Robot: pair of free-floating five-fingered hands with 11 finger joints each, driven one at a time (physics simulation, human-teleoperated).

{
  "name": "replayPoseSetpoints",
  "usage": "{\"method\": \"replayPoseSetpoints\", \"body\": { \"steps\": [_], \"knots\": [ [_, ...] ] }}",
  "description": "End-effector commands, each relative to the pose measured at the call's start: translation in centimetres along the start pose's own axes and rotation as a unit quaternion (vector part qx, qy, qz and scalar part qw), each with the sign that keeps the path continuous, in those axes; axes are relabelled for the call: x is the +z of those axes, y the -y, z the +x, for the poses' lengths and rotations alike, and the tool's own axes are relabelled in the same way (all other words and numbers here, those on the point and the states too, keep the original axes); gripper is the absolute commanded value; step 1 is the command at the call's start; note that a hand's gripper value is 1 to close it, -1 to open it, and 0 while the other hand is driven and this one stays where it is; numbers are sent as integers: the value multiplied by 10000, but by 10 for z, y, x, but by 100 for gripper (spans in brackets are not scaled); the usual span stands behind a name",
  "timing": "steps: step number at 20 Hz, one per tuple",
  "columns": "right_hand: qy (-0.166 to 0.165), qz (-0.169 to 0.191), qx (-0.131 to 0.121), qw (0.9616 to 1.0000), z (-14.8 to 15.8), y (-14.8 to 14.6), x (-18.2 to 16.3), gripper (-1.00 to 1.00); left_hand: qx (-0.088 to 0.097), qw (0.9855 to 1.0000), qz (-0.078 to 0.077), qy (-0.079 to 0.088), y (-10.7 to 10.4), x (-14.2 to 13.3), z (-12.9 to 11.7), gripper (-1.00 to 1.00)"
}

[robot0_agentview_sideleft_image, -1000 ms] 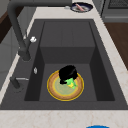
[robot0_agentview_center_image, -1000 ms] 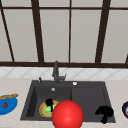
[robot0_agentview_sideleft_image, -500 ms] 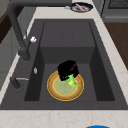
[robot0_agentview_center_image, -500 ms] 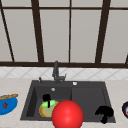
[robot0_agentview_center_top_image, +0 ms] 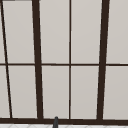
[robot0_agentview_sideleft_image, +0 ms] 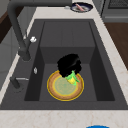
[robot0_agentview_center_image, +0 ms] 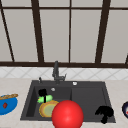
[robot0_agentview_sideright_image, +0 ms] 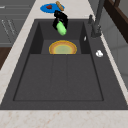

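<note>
left hand (robot0_agentview_center_image: 42, 93) has its fingers wrapped around the green thing (robot0_agentview_center_image: 45, 99), holding it tilted just above the yellow plate (robot0_agentview_center_image: 47, 109) in the basin, while the right hand (robot0_agentview_center_image: 104, 113) hangs curled well off to the plate's right.

A home kitchen: a dark sink (robot0_agentview_center_image: 30, 100) with a faucet (robot0_agentview_center_image: 56, 72) is set into a pale stone counter (robot0_agentview_center_image: 15, 86) below a large paned window (robot0_agentview_center_top_image: 70, 62), with plates of food (robot0_agentview_center_image: 7, 105) on the counter.
</note>
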Motion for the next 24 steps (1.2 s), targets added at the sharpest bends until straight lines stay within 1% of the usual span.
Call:
{"method": "replayPoseSetpoints", "body": {
  "steps": [1,3,8,12,14,15,17,21,23,24],
  "knots": [
    [0,0,0,10000,0,0,0,0,-136,9995,-81,268,-31,9,10,100],
    [0,0,0,10000,0,0,0,0,-115,9996,-92,234,-46,13,15,100],
    [0,0,0,10000,0,0,0,0,-131,9995,-121,254,-84,27,28,100],
    [0,0,0,10000,0,0,0,0,-95,9995,-93,292,-113,41,39,100],
    [0,0,0,10000,0,0,0,0,-130,9994,-91,314,-123,49,44,100],
    [0,0,0,10000,0,0,0,0,-183,9992,-90,345,-129,52,45,100],
    [0,0,0,10000,0,0,0,0,-256,9990,-73,352,-135,61,46,100],
    [0,0,0,10000,0,0,0,0,-270,9991,-51,315,-145,82,49,100],
    [0,0,0,10000,0,0,0,0,-258,9993,-33,267,-149,94,52,100],
    [0,0,0,10000,0,0,0,0,-238,9995,-11,196,-149,103,54,100]
  ]
}}
